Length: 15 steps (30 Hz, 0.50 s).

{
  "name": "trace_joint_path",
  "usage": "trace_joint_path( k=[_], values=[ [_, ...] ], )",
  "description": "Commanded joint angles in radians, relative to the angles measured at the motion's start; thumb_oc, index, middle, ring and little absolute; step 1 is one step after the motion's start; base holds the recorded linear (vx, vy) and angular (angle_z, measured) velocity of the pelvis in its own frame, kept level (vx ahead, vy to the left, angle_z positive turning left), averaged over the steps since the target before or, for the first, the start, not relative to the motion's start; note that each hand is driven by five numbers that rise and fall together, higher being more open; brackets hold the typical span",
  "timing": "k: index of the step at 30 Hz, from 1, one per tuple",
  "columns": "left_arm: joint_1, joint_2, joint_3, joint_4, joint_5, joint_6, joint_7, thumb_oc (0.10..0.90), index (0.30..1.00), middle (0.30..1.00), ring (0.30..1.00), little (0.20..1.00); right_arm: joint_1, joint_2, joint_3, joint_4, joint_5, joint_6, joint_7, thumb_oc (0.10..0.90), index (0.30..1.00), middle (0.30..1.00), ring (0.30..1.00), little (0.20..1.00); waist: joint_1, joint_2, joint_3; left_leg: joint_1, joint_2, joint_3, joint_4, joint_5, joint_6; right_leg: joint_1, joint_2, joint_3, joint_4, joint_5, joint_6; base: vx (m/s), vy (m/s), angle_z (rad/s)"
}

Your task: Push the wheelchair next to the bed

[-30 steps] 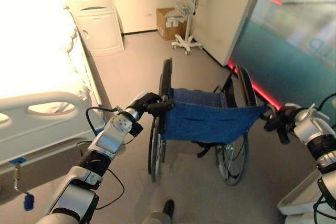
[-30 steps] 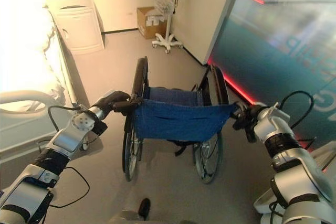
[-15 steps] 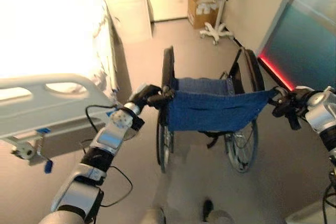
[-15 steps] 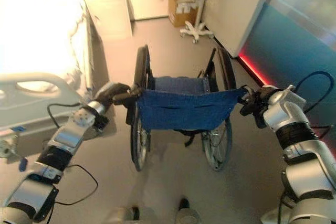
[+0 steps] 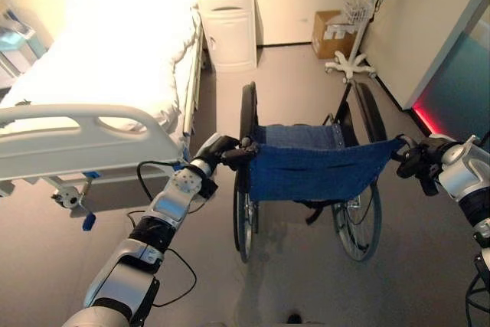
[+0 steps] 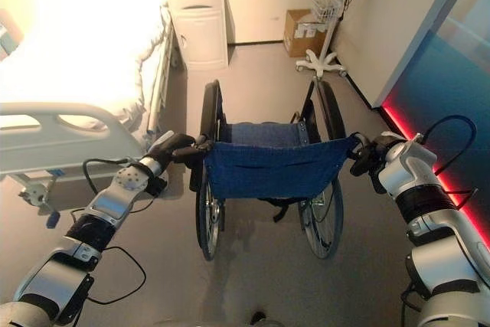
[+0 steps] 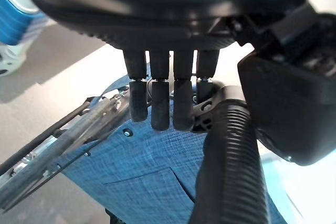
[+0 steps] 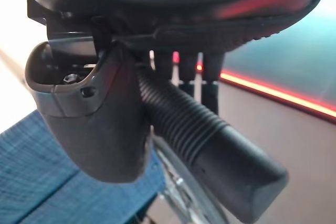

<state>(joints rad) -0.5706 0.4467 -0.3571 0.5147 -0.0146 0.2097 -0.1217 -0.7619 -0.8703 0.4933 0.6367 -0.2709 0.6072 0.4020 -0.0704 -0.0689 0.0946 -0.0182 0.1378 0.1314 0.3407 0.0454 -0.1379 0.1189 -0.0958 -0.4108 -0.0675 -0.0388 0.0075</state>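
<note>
Wheelchair [image 5: 306,170] with a blue fabric back and black wheels stands on the floor just beside the white hospital bed [image 5: 99,105] — the pushing step is underway. Left hand [image 5: 217,149] and right hand [image 5: 417,162] each clamp a ribbed black push handle [image 8: 210,150]; next, I judge, roll it forward alongside the bed.

A hospital or care-facility room is showing here. A hospital bed [image 5: 99,82] with white bedding and a pale plastic side rail [image 5: 84,132] is standing on the left. A white bedside cabinet [image 5: 227,24] is sitting against the far cream wall. A wheeled equipment stand [image 5: 354,59] with a wire basket is standing near a cardboard box [image 5: 328,32]. A wheelchair [image 5: 314,166] with a blue fabric back is standing on the smooth grey floor [image 5: 291,82]. A teal wall panel [image 6: 436,89] is glowing red along its base.
</note>
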Motion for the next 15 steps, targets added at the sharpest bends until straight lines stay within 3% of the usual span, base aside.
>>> trace_joint_path(
  k=[1, 4, 8, 9, 10, 12, 15],
  values=[
    [0.029, 0.083, -0.103, 0.026, 0.106, 0.041, 0.094, 0.400, 0.300, 0.300, 0.300, 0.300, -0.056, 0.143, 0.130, -0.081, 0.078, -0.157, -0.061, 0.400, 0.300, 0.300, 0.300, 0.300, 0.092, 0.015, 0.095, 0.000, -0.060, 0.004, -0.160, 0.167, 0.019, -0.034, 0.054, 0.142, 0.076, 0.083, 0.021, 0.28, -0.089, 0.23],
    [0.040, 0.092, -0.100, -0.005, 0.074, 0.067, 0.137, 0.400, 0.300, 0.300, 0.300, 0.300, -0.058, 0.182, 0.125, -0.069, 0.075, -0.164, -0.096, 0.400, 0.300, 0.300, 0.300, 0.300, 0.155, 0.031, 0.138, -0.140, -0.074, 0.012, -0.264, 0.235, 0.017, 0.059, 0.086, 0.198, 0.039, 0.058, 0.018, 0.39, -0.007, -0.02],
    [0.043, 0.112, -0.090, -0.017, 0.069, 0.082, 0.140, 0.400, 0.300, 0.300, 0.300, 0.300, -0.104, 0.209, 0.142, -0.039, 0.085, -0.217, -0.111, 0.400, 0.300, 0.300, 0.300, 0.300, 0.217, 0.044, 0.154, -0.210, -0.081, -0.032, -0.376, 0.308, 0.011, 0.111, 0.092, 0.241, 0.047, 0.031, 0.024, 0.38, 0.087, -0.98],
    [0.038, 0.130, -0.086, -0.023, 0.063, 0.087, 0.125, 0.400, 0.300, 0.300, 0.300, 0.300, -0.118, 0.207, 0.147, -0.034, 0.095, -0.238, -0.112, 0.400, 0.300, 0.300, 0.300, 0.300, 0.224, 0.050, 0.149, -0.201, -0.079, -0.015, -0.377, 0.291, 0.018, 0.122, 0.088, 0.234, 0.066, 0.007, 0.028, 0.44, 0.214, -1.17],
    [0.036, 0.145, -0.082, -0.026, 0.049, 0.097, 0.113, 0.400, 0.300, 0.300, 0.300, 0.300, -0.122, 0.211, 0.153, -0.030, 0.112, -0.261, -0.127, 0.400, 0.300, 0.300, 0.300, 0.300, 0.225, 0.049, 0.139, -0.176, -0.091, 0.006, -0.357, 0.230, 0.042, 0.126, 0.079, 0.233, 0.086, -0.008, 0.035, 0.38, 0.191, -1.08],
    [0.037, 0.156, -0.083, -0.017, 0.029, 0.102, 0.108, 0.400, 0.300, 0.300, 0.300, 0.300, -0.112, 0.229, 0.153, -0.046, 0.111, -0.267, -0.124, 0.400, 0.300, 0.300, 0.300, 0.300, 0.229, 0.039, 0.121, -0.167, -0.119, 0.008, -0.318, 0.161, 0.073, 0.129, 0.060, 0.236, 0.112, -0.008, 0.055, 0.38, 0.175, -0.71],
    [0.060, 0.174, -0.069, -0.027, 0.053, 0.105, 0.081, 0.400, 0.300, 0.300, 0.300, 0.300, -0.041, 0.245, 0.138, -0.072, 0.100, -0.302, -0.136, 0.400, 0.300, 0.300, 0.300, 0.300, 0.251, 0.006, 0.079, -0.123, -0.165, 0.003, -0.315, 0.094, 0.130, 0.129, 0.004, 0.218, 0.179, 0.066, 0.115, 0.47, 0.178, -0.32]
  ],
)
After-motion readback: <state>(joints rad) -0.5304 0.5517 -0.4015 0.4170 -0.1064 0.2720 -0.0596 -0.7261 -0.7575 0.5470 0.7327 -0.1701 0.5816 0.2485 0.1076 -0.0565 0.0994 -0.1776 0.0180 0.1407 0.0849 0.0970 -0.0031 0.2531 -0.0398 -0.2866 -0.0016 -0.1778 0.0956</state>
